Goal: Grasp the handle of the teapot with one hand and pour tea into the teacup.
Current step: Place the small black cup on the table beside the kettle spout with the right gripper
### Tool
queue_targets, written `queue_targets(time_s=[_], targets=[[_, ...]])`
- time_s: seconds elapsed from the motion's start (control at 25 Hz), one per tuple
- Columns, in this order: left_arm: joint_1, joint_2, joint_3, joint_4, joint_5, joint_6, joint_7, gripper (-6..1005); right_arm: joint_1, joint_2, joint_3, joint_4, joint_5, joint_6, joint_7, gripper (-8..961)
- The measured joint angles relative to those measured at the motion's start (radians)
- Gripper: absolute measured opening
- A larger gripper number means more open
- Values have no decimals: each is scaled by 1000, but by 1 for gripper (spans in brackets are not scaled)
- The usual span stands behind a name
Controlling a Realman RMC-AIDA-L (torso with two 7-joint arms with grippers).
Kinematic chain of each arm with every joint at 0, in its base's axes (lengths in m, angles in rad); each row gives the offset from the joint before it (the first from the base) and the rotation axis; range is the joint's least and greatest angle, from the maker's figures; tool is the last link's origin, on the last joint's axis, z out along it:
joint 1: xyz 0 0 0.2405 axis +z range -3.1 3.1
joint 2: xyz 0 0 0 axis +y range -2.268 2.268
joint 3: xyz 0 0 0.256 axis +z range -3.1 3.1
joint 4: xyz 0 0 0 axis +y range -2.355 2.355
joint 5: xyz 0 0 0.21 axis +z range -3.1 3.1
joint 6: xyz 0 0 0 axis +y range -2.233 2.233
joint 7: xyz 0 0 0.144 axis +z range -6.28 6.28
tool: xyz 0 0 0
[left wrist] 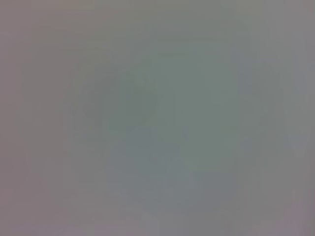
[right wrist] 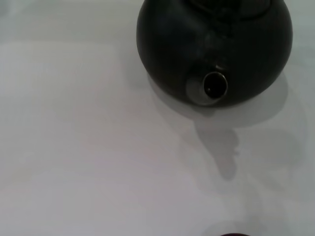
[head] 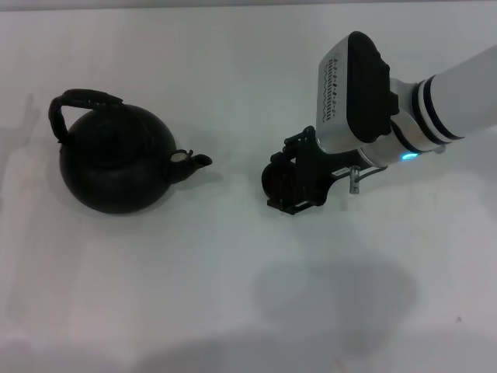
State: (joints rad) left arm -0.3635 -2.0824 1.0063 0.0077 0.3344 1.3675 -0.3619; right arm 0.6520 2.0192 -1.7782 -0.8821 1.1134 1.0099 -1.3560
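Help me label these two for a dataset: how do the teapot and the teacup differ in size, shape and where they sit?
The teapot is far larger than the teacup. The teapot has a spout and an arched handle; no handle shows on the teacup. The teapot stands free on the robot's left, while the teacup sits at the right gripper, partly hidden by it. Both are dark and rest on the white table.
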Motion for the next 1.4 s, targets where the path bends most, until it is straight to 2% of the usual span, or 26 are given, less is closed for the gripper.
queue_targets(time_s=[1.0, 1.4], targets=[[7, -2, 0, -2, 0, 14, -4, 884, -7, 2, -23, 4, -4, 29, 5, 759], [9, -3, 1, -2, 1, 15, -4, 884, -8, 1, -12, 0, 18, 27, 8, 843]])
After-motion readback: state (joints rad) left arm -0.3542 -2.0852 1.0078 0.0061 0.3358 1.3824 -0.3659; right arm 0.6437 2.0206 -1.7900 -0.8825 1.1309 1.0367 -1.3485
